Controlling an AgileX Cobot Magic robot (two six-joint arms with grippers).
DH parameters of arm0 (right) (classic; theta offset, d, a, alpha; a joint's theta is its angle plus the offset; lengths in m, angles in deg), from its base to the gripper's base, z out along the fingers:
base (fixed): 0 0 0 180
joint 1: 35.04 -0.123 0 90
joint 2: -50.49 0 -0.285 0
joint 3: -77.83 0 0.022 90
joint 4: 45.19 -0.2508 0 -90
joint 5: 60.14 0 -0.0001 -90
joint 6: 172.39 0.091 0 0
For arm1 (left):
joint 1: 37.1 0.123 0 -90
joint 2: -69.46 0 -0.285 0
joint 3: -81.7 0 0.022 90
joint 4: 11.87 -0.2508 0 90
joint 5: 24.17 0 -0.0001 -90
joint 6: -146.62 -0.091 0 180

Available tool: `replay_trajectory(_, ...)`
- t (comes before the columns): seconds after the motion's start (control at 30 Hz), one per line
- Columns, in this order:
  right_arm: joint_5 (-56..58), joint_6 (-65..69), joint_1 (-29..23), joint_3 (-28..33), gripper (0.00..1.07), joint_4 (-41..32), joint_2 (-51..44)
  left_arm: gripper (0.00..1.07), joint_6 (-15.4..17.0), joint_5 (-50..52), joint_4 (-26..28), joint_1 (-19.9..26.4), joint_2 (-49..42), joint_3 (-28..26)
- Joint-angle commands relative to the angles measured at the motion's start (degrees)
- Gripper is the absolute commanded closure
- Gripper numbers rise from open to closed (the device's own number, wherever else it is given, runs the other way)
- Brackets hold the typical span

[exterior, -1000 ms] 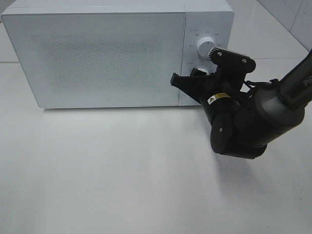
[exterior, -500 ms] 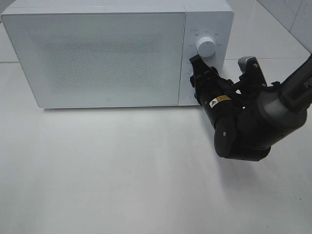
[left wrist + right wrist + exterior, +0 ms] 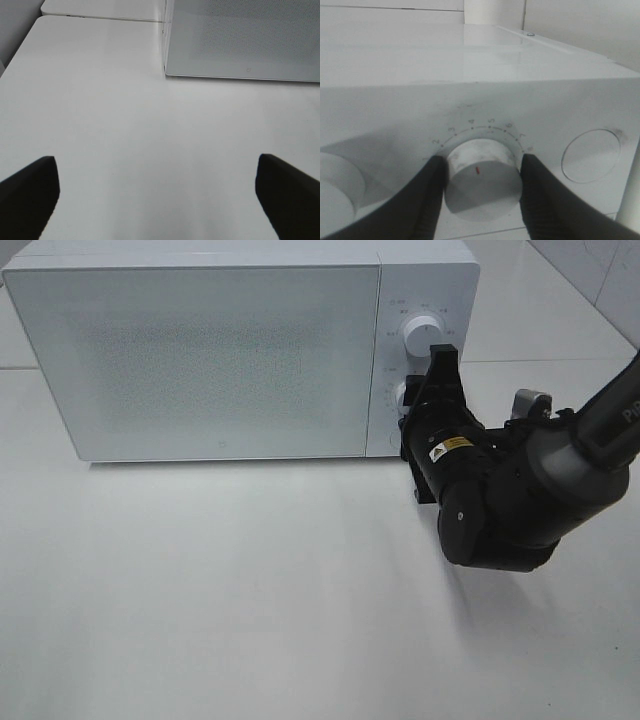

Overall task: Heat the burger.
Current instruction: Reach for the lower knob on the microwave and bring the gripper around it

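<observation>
The burger shows in no view, so where it lies relative to either set of jaws cannot be told. The microwave (image 3: 220, 360) stands at the far side of the white table (image 3: 250, 590) with its door shut, and nothing shows through the frosted front. The right gripper (image 3: 413, 400) is at the control panel on the microwave's right side, its jaws closed on the lower dial (image 3: 402, 397), beneath the upper dial (image 3: 421, 335). The high camera catches only a sliver of that lower dial beside the black wrist. The right wrist view shows it plainly: a dark finger (image 3: 427, 195) pressed to each side, a red mark on its face, a numbered scale around it. The left gripper (image 3: 157, 195) appears only in its own wrist view, jaws spread wide over bare table, near the microwave's left front corner
</observation>
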Motion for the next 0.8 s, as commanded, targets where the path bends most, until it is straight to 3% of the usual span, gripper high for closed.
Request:
replay_trajectory(0.03, -11.86, 5.79, -0.74, -2.06, 1.07, 9.17, -0.92, 0.06, 0.34, 0.74, 0.46, 0.11, -1.09, 0.23)
replay_trajectory(0.53, -13.64, 5.56, -0.74, -2.06, 1.07, 8.54, -0.92, 0.06, 0.34, 0.74, 0.46, 0.11, -1.09, 0.23)
replay_trajectory(0.8, -13.58, 5.44, -0.74, -2.06, 1.01, 8.42, -0.92, 0.06, 0.34, 0.74, 0.46, 0.11, -1.09, 0.23)
